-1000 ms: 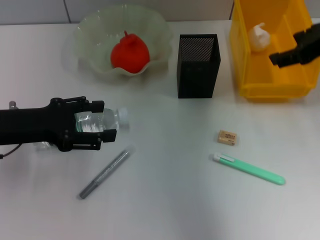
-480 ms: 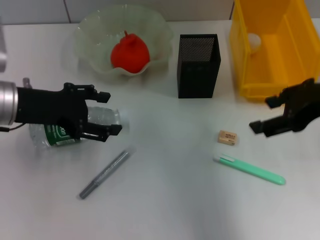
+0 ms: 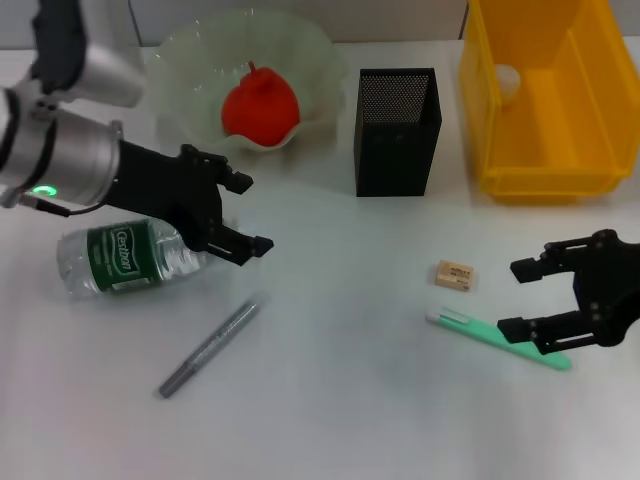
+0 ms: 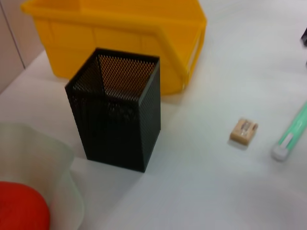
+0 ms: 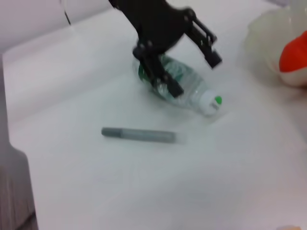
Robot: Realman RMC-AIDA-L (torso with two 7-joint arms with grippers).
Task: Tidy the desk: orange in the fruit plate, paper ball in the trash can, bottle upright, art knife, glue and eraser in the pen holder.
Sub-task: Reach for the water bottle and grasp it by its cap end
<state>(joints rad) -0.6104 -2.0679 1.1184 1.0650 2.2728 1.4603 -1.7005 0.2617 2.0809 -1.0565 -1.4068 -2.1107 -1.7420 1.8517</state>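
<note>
Orange (image 3: 260, 106) already in the plate (image 3: 180, 60), paper ball (image 3: 508, 80) in the bin (image 3: 540, 170); bottle (image 3: 130, 258) on its side at 9 o'clock of the desk, long axis roughly 9-to-3, cap toward 3, hidden in the head view behind the left gripper (image 3: 235, 215), spread wide, gripping nothing, over the neck; probably the upright step in hand; right gripper (image 3: 530, 298) also spread, above the glue (image 3: 500, 338) at 4 o'clock, tip toward 10; next, likely close and lift; knife (image 3: 212, 345) slanting from 7 to 1; eraser (image 3: 455, 275) beside the glue.
</note>
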